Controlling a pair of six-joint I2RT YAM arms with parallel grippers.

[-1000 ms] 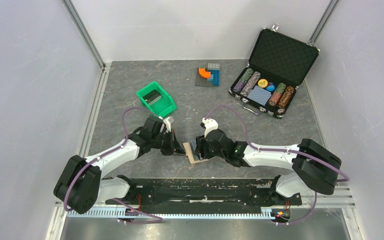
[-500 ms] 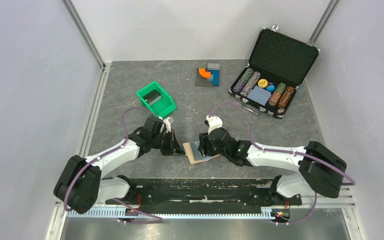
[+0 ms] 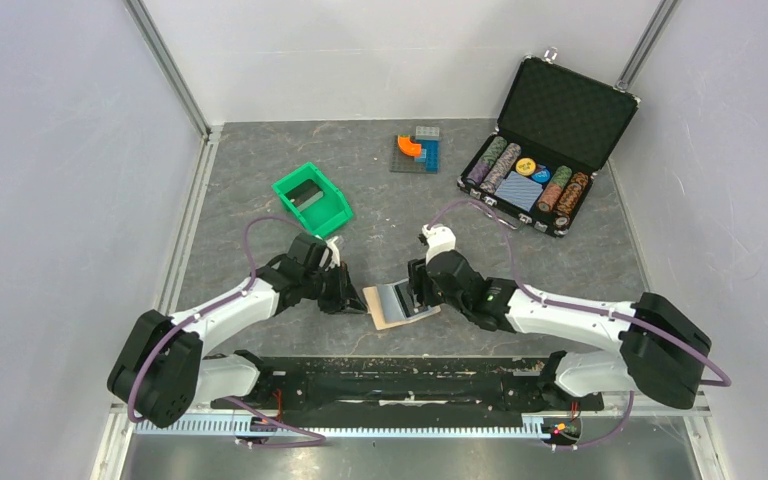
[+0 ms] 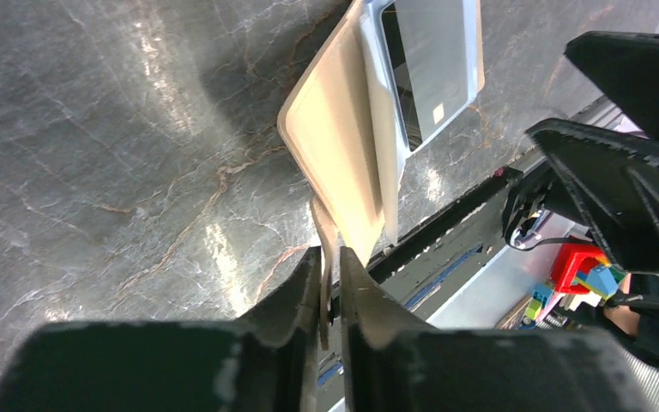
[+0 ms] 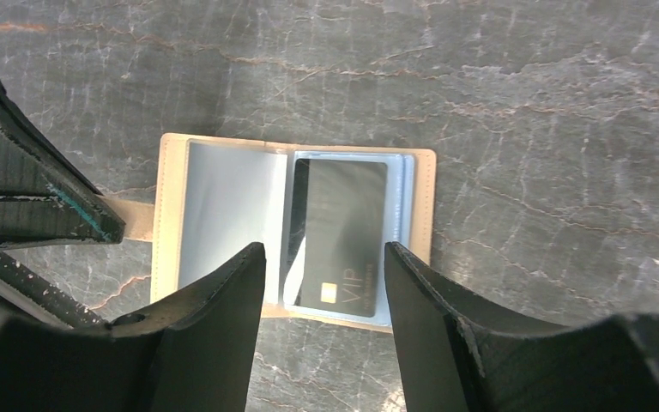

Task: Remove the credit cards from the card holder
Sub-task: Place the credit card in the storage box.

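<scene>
Tan-edged bifold card holder (image 3: 391,304) with light blue pockets lies open on the grey marbled table (image 3: 380,210), between the two grippers. Left gripper (image 4: 330,268): jaws closed tight on the holder's strap tab (image 4: 323,225), pinning it. Right gripper (image 5: 323,253): jaws apart, hovering directly above the thin dark rectangular credit card (image 5: 343,227) in the pocket farther from the tab. The card's short width lies between the fingers and its long axis crosses their gap. Judgement: the right arm is placed to draw the card.

Bright, even overhead light; glare streaks on table (image 4: 137,172) (wrist views); near claw edges blurred.
</scene>
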